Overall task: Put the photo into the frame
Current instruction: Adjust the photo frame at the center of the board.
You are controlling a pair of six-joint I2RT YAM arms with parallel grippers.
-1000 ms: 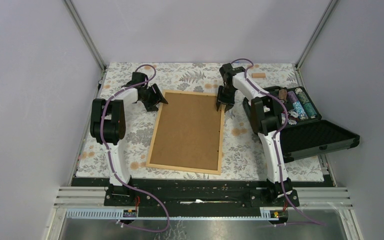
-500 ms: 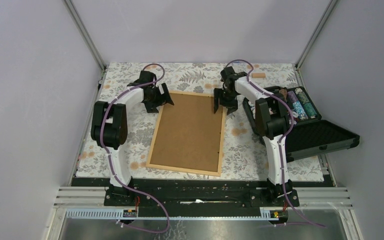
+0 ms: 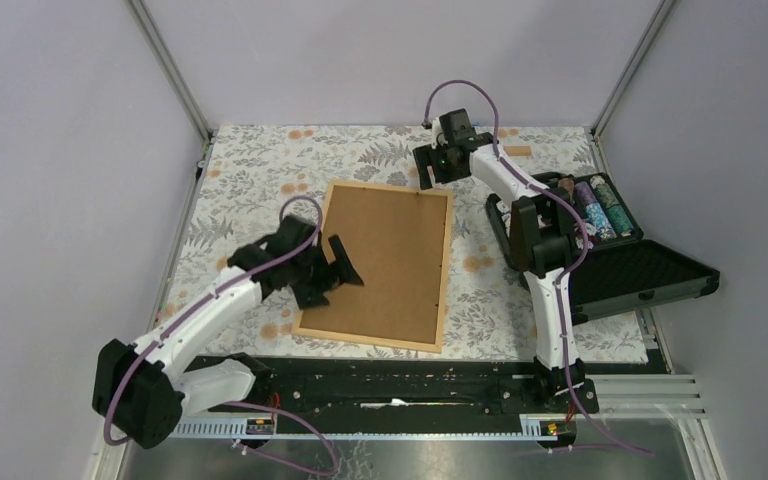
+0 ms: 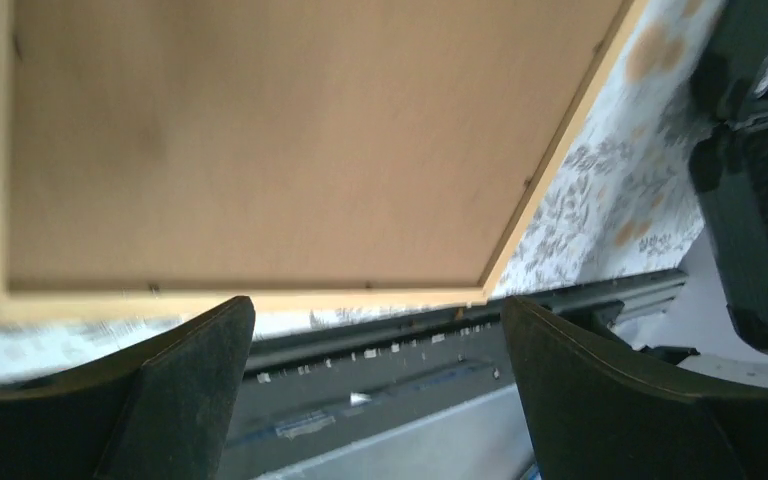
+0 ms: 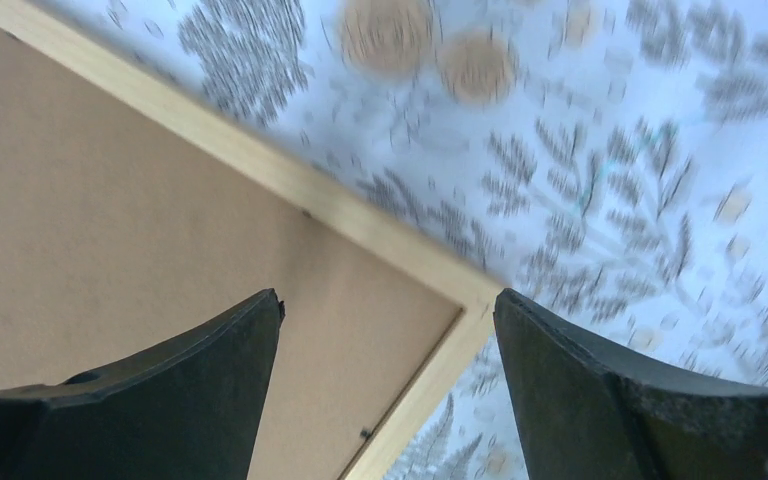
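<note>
Floral tabletop (image 3: 250,170), frame (image 3: 370,339) lying face-down at centre, brown backing (image 3: 385,260) up, open black case (image 3: 620,270) at right edge, left pincer (image 3: 328,280) spread, empty, over frame's near-left edge, right pincer (image 3: 430,170) spread, empty, above frame's far-right corner, wooden block (image 3: 516,151) far right.

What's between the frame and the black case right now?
Only bare floral tablecloth separates the frame from the black case; the top view shows it.
</note>
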